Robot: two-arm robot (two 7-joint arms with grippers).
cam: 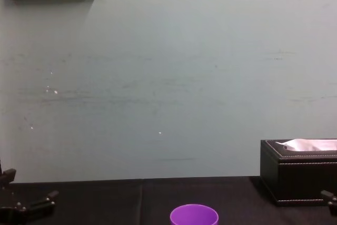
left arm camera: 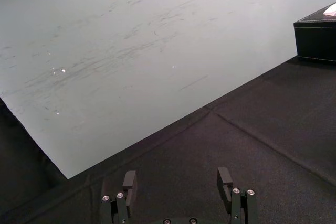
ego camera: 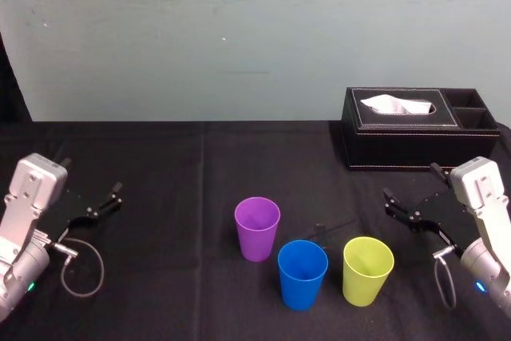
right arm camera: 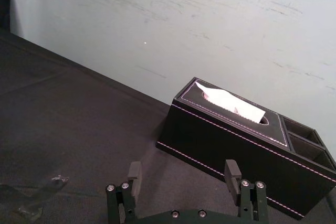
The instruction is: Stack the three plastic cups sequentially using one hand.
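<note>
Three plastic cups stand upright near the table's front centre: a purple cup [ego camera: 257, 228], whose rim also shows as the purple cup [cam: 194, 214], a blue cup [ego camera: 303, 273] just in front of it to the right, and a yellow-green cup [ego camera: 368, 270] beside the blue one. My right gripper [ego camera: 411, 200] hovers open and empty to the right of the yellow-green cup, its fingers [right arm camera: 134, 175] spread wide. My left gripper [ego camera: 102, 201] rests open at the far left, well apart from the cups, with its fingers [left arm camera: 129, 182] wide.
A black tissue box [ego camera: 419, 127] with a white tissue and side compartments sits at the back right, just behind my right gripper. The black cloth [ego camera: 176, 165] covers the table, with a wall behind. Free room lies left of the cups.
</note>
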